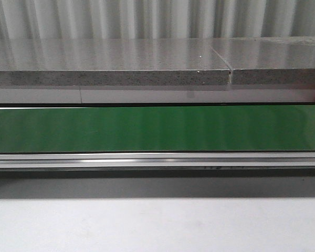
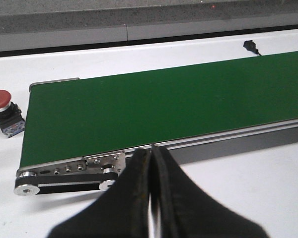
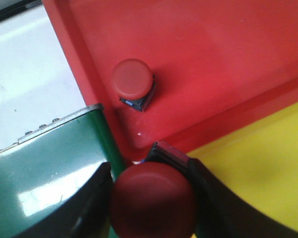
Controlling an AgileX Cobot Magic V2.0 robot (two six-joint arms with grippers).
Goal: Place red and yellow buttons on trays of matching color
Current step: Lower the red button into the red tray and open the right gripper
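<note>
1. At the far left, a red button (image 2: 0, 99) with a smooth domed cap sat on its boxy black base, upright on the white table (image 2: 248, 188), just beside the left end of the belt.
2. The conveyor belt (image 1: 157, 128) was a long, flat strip of matte green, edged along its near side by a brushed metal rail (image 1: 157, 159); behind it ran a speckled grey stone-like ledge (image 1: 110, 68).
3. My left pincer (image 2: 150, 198) hung near the belt's near edge with its black, rubbery fingers pressed together, nothing between them.
4. A small black plug (image 2: 251, 46) lay on the table beyond the belt's far side.
5. My right pincer (image 3: 151, 198) was clamped on a second red button (image 3: 153, 201), its round, satiny cap filling the gap between my dark fingers.
6. That held button hovered above the belt's right end, where the red tray (image 3: 213, 59) and the yellow tray (image 3: 258, 173) met.
7. In the glossy red plastic tray, near its raised corner rim, another red button (image 3: 133, 81) stood on its square black base, cap up.
</note>
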